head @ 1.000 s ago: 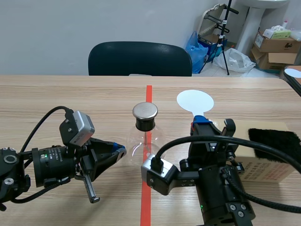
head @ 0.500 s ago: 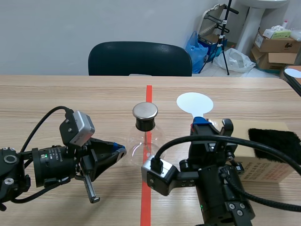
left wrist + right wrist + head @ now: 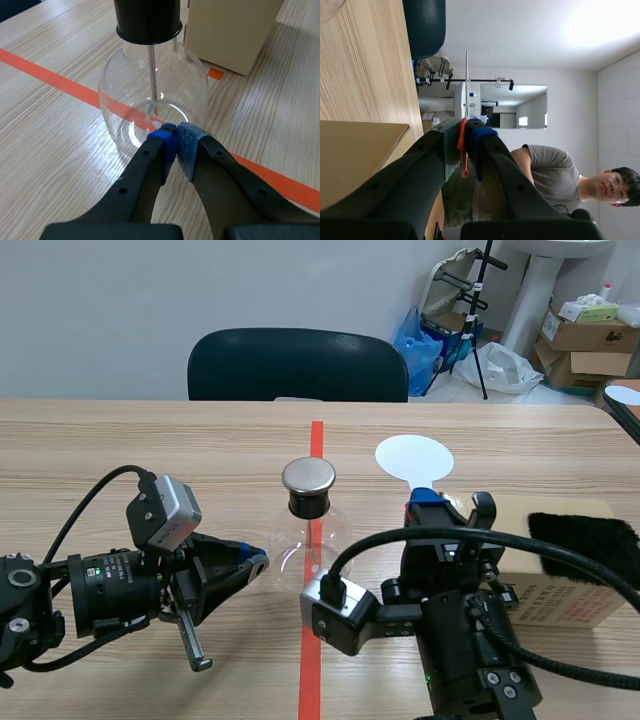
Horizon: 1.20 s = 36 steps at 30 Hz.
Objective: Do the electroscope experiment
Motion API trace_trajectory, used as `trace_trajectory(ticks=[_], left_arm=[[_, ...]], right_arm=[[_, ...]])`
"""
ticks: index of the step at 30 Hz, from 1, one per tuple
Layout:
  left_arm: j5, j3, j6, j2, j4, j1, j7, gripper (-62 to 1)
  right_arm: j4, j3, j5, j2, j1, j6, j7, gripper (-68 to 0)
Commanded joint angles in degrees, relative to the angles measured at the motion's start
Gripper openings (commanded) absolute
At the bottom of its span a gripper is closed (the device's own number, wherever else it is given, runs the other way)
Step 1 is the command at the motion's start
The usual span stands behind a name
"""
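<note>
The electroscope (image 3: 308, 525), a clear glass flask with a black stopper and a round metal cap (image 3: 308, 475), stands on the red tape line. In the left wrist view its flask (image 3: 125, 95) holds a thin rod (image 3: 152, 70) with small leaves at the end. My left gripper (image 3: 256, 562) (image 3: 175, 136) is shut on nothing, its tips low against the flask's near side. To the flask's right, my right gripper (image 3: 438, 502) (image 3: 465, 129) is shut on the orange handle of a white round paddle (image 3: 414, 456), seen edge-on in the right wrist view as the paddle (image 3: 467, 80).
A cardboard box (image 3: 560, 585) (image 3: 230, 30) lies right of the flask with a black fur cloth (image 3: 585, 538) on top. A dark chair (image 3: 298, 365) stands beyond the far table edge. A person (image 3: 555, 170) shows past the right gripper.
</note>
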Motion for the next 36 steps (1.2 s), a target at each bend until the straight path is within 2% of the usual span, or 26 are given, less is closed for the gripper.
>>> trace_trajectory(ticks=[1, 36], left_arm=[[-0.57, -0.11, -0.09, 0.15, 0.92, -0.72, -0.61, -57.9], [-0.59, -0.11, -0.09, 0.15, 0.92, -0.61, -0.61, -57.9]], right_arm=[[1.36, -0.13, -0.04, 0.15, 0.83, -0.63, -0.04, -66.5], [1.36, -0.13, -0.04, 0.15, 0.83, -0.61, -0.9, -66.5]])
